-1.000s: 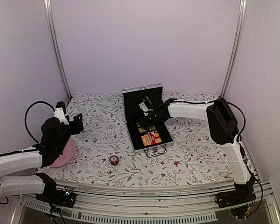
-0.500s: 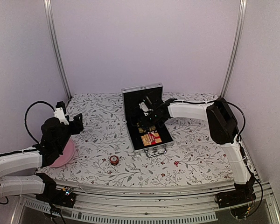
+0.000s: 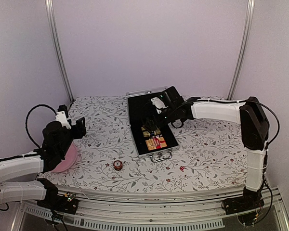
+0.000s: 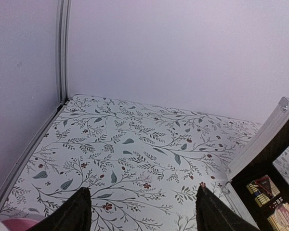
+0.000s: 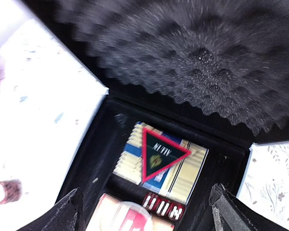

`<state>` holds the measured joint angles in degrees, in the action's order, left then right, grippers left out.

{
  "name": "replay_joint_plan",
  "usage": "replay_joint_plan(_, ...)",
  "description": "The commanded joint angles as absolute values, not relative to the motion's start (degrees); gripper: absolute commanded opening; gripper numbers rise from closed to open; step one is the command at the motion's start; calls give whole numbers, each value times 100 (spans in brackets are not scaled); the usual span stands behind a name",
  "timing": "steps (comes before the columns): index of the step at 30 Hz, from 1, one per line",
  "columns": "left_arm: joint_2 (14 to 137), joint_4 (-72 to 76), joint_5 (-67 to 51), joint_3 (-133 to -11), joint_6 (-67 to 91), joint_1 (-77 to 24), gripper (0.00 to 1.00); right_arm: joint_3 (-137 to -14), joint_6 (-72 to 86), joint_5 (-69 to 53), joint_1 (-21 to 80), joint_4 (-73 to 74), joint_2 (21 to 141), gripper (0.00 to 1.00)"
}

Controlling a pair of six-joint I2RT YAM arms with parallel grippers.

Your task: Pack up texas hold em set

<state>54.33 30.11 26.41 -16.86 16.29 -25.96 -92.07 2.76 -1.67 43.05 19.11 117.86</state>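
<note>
Right gripper (image 5: 147,192) apart above foam-lined aluminium briefcase (image 3: 145,91), triangular token (image 5: 161,155) on striped cards (image 5: 185,175), left gripper (image 4: 142,190) apart

Open silver briefcase (image 3: 154,152), right gripper (image 3: 151,124) over it, red token (image 3: 117,165) nearby

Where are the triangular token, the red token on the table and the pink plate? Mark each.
triangular token (image 5: 163,155): right wrist view, its dark centre.
red token (image 3: 117,165): top view, its middle.
pink plate (image 3: 72,157): top view, its right edge.
</note>
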Motion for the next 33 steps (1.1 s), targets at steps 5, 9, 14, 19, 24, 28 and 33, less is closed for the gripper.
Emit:
replay_joint_plan(5,5271,3003,2734,-1582,1605,-2522,74,-7106,438,-828,4328,1822,9746,83)
replay_joint_plan(9,5228,3031,2712,-1556,1608,-2522,74,-6177,651,-496,4512,2493,8930,76)
replay_joint_plan(14,5237,3039,2767,-1542,1584,-2522,74,-5332,1143,-361,4751,2825,8449,67)
replay_joint_plan(19,5264,3056,2753,-1555,1581,-2522,74,-5098,1395,-314,4903,2964,8599,61)
replay_joint_plan(24,5245,3050,2740,-1543,1582,-2523,74,-5197,1324,-101,5056,3166,8958,57)
replay_joint_plan(28,5250,3050,2729,-1543,1591,-2522,74,-5324,1243,-50,5120,3145,9223,52)
replay_joint_plan(33,5246,3056,2738,-1542,1586,-2522,74,-5439,1221,-33,5206,3063,9508,46)
